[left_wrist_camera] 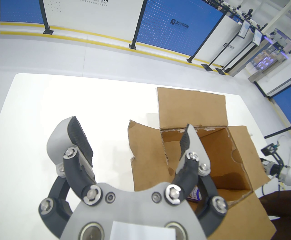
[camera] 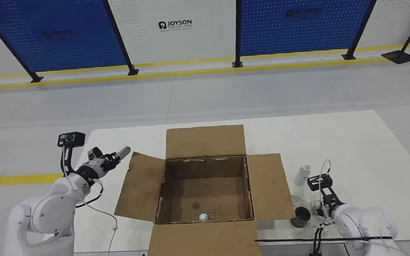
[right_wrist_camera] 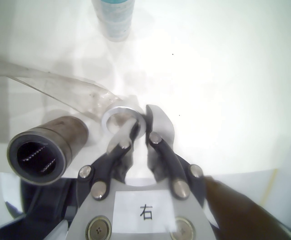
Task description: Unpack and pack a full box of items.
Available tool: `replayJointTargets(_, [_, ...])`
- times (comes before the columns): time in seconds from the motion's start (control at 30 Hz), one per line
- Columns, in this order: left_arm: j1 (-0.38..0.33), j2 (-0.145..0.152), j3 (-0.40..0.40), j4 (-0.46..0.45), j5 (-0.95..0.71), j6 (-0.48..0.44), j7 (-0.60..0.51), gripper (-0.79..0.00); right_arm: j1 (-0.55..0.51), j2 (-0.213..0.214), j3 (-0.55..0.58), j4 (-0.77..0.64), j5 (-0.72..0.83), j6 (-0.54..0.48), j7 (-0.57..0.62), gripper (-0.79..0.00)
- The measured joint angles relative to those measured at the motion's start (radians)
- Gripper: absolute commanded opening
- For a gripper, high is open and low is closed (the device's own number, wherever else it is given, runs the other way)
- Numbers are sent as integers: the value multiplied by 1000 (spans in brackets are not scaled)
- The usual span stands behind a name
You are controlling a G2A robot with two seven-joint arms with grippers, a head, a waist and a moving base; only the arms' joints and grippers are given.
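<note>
Box [camera: 205,170] sits open mid-table, nearly empty. Right gripper [right_wrist_camera: 142,119] pinches metal ring [right_wrist_camera: 122,109] low over the table [camera: 355,143] beside it, maybe setting it down. Left gripper [left_wrist_camera: 130,127] hangs with fingers wide, holding nothing.

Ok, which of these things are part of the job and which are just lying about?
Job: cardboard box; small item inside it; metal ring in right gripper; dark cylinder; white bottle.
Lying about: clear plastic strip; blue panels behind.
</note>
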Motion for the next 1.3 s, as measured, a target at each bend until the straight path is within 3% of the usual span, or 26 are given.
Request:
replayJointTargets(0.23, [0,0,0,0,0,0,0,0,17,2,-23,31,14,-8,17,-785])
replayJointTargets(0.6, [0,0,0,0,0,0,0,0,23,8,-36,35,24,-7,18,-508])
replayJointTargets(0.7, [0,0,0,0,0,0,0,0,25,10,-37,31,28,-8,22,-480])
replayJointTargets(0.77, [0,0,0,0,0,0,0,0,25,12,-37,13,32,-8,32,-397])
replayJointTargets(0.8, [0,0,0,0,0,0,0,0,25,12,-35,1,34,-8,37,-135])
replayJointTargets(0.83, [0,0,0,0,0,0,0,0,25,14,-31,-17,37,-9,45,0])
replayJointTargets(1.03, [0,0,0,0,0,0,0,0,26,21,1,-167,83,-26,120,0])
replayJointTargets(1.3, [0,0,0,0,0,0,0,0,97,33,40,-350,285,-81,338,0])
